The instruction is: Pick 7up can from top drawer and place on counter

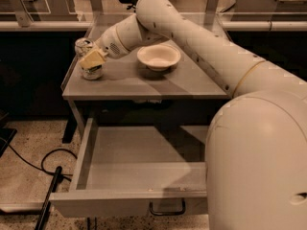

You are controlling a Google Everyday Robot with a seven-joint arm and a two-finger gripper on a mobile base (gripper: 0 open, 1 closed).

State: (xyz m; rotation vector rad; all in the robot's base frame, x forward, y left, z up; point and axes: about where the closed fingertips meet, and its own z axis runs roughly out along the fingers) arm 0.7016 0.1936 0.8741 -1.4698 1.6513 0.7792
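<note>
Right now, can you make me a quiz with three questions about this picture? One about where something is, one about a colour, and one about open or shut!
1. Where is the 7up can?
A. On the floor
B. At the left end of the counter, at the gripper
C. Under the table

2. What colour is the bowl?
A. Blue
B. Black
C. White

3. How is the top drawer?
A. Pulled open
B. Pushed shut
C. Taken off

Answers:
1 B, the gripper is opening around the can left of the bowl.
2 C, the bowl looks pale white.
3 A, the drawer sticks out and its inside shows.
</note>
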